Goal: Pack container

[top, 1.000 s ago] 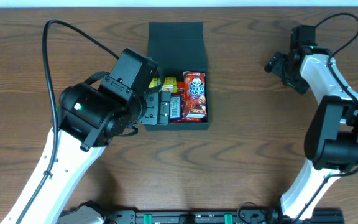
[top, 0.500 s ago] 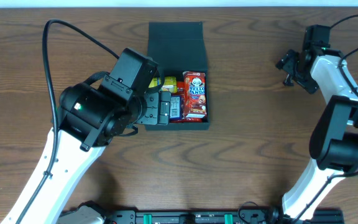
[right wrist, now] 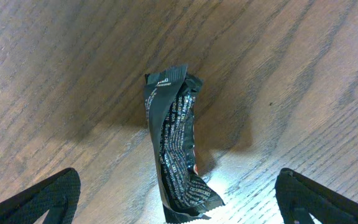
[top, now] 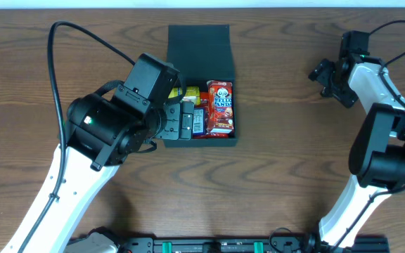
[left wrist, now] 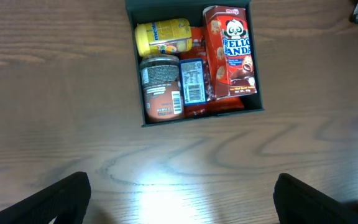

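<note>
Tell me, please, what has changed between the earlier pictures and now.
The right pincer moved away from the box, to the right, then came slightly back toward it. It is open above a dark wrapper on the table and has taken hold of nothing. The left pincer, the box and the snacks in it stayed as they were.

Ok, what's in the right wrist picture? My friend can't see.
A crinkled black snack wrapper lies on the brown wooden table. The right tool's dark fingertips sit in the bottom corners, wide apart, not touching it.
</note>
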`<state>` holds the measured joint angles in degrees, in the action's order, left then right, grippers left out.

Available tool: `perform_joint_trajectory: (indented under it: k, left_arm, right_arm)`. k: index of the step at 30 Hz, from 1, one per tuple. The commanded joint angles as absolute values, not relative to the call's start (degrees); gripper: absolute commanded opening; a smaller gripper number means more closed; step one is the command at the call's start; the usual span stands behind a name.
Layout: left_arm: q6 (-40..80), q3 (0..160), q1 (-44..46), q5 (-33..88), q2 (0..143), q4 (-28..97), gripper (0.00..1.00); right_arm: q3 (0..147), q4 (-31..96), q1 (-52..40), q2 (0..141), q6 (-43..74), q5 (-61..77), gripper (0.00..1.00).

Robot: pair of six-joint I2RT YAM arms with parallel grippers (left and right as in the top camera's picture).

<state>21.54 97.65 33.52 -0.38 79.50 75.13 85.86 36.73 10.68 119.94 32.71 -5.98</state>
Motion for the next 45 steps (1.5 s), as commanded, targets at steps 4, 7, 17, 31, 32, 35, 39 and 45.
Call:
perform_joint_trajectory:
  k: [4,7,17,31,32,35,39,45]
  left_arm:
    - [20.53,97.78,33.41,-0.4,79.37,75.18,0.95]
    - [20.53,97.78,33.41,-0.4,79.37,75.18,0.95]
    - [20.53,97.78,33.41,-0.4,79.37,74.96,0.95]
    - [20.56,97.78,33.41,-0.38,79.37,74.13,0.96]
    - [20.53,97.78,33.41,-0.38,79.37,74.13,0.95]
    - [20.53,97.78,33.41,-0.38,79.37,74.13,0.95]
    - [20.53,97.78,33.41,-0.4,79.37,73.95,0.95]
    - [20.53,97.78,33.41,-0.36,79.37,73.67,0.95]
  right_arm:
    - [86.76,36.62,10.33,121.05,33.61,-6.22,0.99]
    - [86.76,36.6,10.33,121.05,33.61,-6.26,0.94]
    - [86.76,36.64,10.33,121.1,33.58,-7.35,0.57]
    - [86.76,35.73,10.31,121.89,33.58,-9.58,0.86]
    - [86.76,35.79,10.31,121.91,33.58,-9.61,0.86]
    - [86.76,35.53,10.31,121.91,33.17,-9.63,0.85]
    - [86.74,35.55,10.31,122.06,33.15,-9.63,0.75]
    - [86.72,35.73,10.31,122.06,33.17,-9.65,0.42]
